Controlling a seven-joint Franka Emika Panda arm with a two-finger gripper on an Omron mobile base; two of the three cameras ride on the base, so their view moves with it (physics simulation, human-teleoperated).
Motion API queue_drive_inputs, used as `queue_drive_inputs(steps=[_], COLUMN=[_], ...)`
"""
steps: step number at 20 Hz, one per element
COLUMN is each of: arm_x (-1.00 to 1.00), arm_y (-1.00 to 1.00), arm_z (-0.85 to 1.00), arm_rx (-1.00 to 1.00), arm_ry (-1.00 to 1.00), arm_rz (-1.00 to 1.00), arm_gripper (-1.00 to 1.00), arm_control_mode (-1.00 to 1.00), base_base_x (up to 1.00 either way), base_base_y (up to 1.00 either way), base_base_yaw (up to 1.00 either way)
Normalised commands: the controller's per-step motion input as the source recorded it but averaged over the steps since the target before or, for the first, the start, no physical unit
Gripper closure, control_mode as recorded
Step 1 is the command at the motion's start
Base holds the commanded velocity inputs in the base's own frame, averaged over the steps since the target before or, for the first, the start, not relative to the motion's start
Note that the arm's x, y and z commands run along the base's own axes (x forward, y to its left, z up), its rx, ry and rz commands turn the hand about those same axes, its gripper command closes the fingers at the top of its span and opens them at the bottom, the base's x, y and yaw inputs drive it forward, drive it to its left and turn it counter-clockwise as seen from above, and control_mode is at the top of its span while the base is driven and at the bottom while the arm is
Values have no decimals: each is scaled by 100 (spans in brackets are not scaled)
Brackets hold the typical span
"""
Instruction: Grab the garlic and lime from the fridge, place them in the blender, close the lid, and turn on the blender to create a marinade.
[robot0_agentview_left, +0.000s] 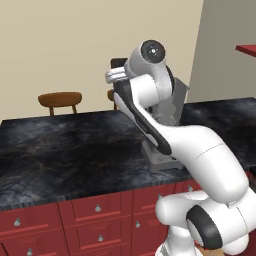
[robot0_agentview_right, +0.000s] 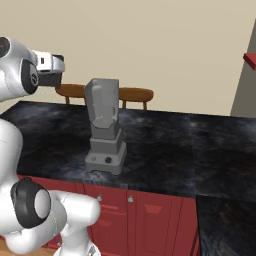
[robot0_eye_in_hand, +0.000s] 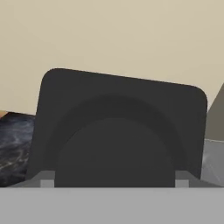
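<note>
One dark squarish lid (robot0_eye_in_hand: 118, 131) sat gripped between the wide-set fingers of the gripper (robot0_agentview_right: 56, 65), held up and to the left of the open-topped blender (robot0_agentview_right: 105, 127), seemingly ready for capping its jar.

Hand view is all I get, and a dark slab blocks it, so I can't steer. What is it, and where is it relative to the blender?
Observer: It is the lid, in the gripper, up in the air off to one side of the blender, not over it.
Operator: Is the jar covered?
Observer: No, the jar stands open-topped on its base.
Operator: What does it stand on?
Observer: A dark counter.
</note>
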Motion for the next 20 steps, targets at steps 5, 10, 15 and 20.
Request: queue_drive_inputs(steps=[5,10,15,20], arm_x=[0,0,6,10], arm_y=[-3,-6,-28,-46], arm_z=[8,2,15,14], arm_rx=[-15,-5,0,0], arm_ry=[13,2,18,25], arm_rz=[2,0,-5,-8], arm_gripper=[100,100,100,100], arm_control_mode=[-100,-100,-100,-100], base_base_x=[0,0,0,0], base_base_y=[0,0,0,0], base_base_yaw=[0,0,0,0])
